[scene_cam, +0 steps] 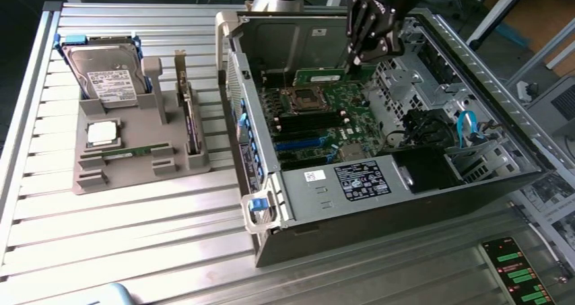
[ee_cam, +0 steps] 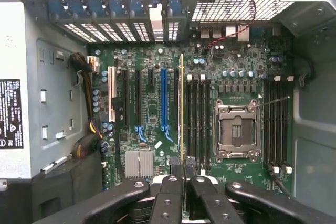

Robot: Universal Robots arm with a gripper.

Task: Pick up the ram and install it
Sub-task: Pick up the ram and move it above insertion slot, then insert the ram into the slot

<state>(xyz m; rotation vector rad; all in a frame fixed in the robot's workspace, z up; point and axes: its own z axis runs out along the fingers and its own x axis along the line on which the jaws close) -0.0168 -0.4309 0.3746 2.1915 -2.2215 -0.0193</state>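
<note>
Where the tool (ee_cam: 182, 169) stands: above the motherboard (ee_cam: 152, 129), just beside the processor socket (ee_cam: 236, 132), pinching the ram (ee_cam: 182, 108).
Ram: edge-on, held over the memory slots (ee_cam: 197, 119) next to the socket, not yet seated.
Step in hand: judged installation, pickup complete.
Next move calls for: likely the ram's edge parallel with one empty slot, squarely above it.
Beyond the socket: vent grille (ee_cam: 236, 9).

Glare on table (scene_cam: 134, 238); case (scene_cam: 297, 42) seemingly dim inside.
</note>
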